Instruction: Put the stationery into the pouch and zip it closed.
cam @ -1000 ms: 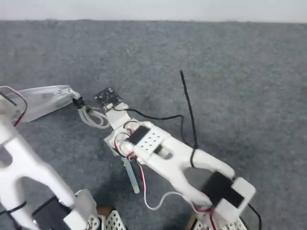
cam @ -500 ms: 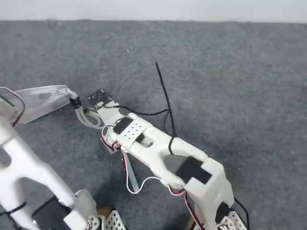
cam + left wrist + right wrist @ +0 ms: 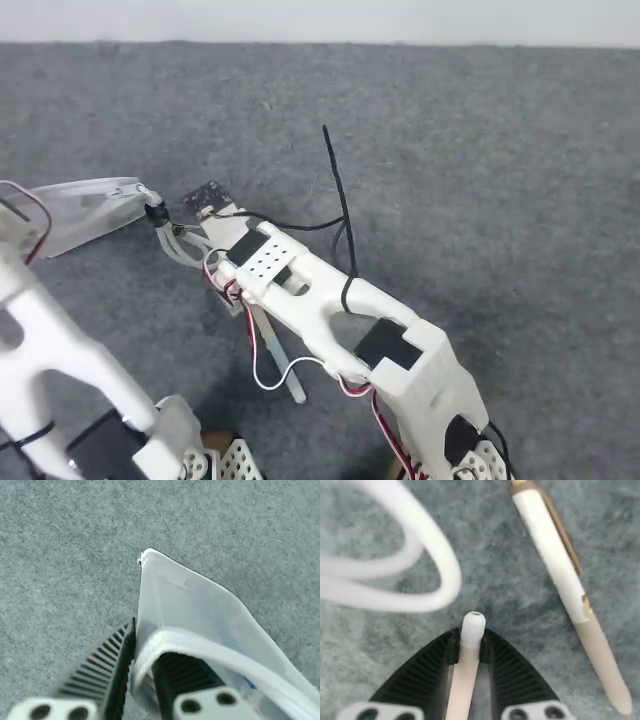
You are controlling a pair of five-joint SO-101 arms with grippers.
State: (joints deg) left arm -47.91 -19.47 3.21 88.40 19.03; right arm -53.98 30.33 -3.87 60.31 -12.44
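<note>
— Right tool (image 3: pixel 469 638) first: what is it doing?

— Its black ribbed jaws are drawn narrow onto a slim cream-white pen (image 3: pixel 472 622). They grip it just below the rounded tip, which pokes out past the jaw ends.

— And the other stationery?

— A white and beige pen with a brown-gold clip (image 3: pixel 555 575) lies flat on the grey felt-like tabletop (image 3: pixel 500 150). It is just beside the right tool, not touching it, and slanted against the held pen.

— Where is the pouch?

— The translucent white plastic pouch (image 3: pixel 85 210) is at the left side of the tabletop in the high view, with one end close to the right arm's wrist. The left tool (image 3: pixel 145 647) has it by the mouth. One ribbed jaw sits outside the wall and the other inside the opening, with the thick white rim pinched between them. The mouth gapes open, and a small blue patch shows through the wall near the rim. I cannot tell what that patch is.

— What lies around them?

— A white loop of cord (image 3: pixel 415 565) curls near the held pen's tip, blurred, and I cannot tell what it belongs to. The white right arm (image 3: pixel 320 300) reaches from the near right corner towards the pouch, with a black cable (image 3: pixel 338 190) arching off it and red and white wires hanging below. The white left arm (image 3: pixel 50 350) stands at the left edge. A pale wall (image 3: pixel 320 20) runs along the far side of the tabletop.
</note>
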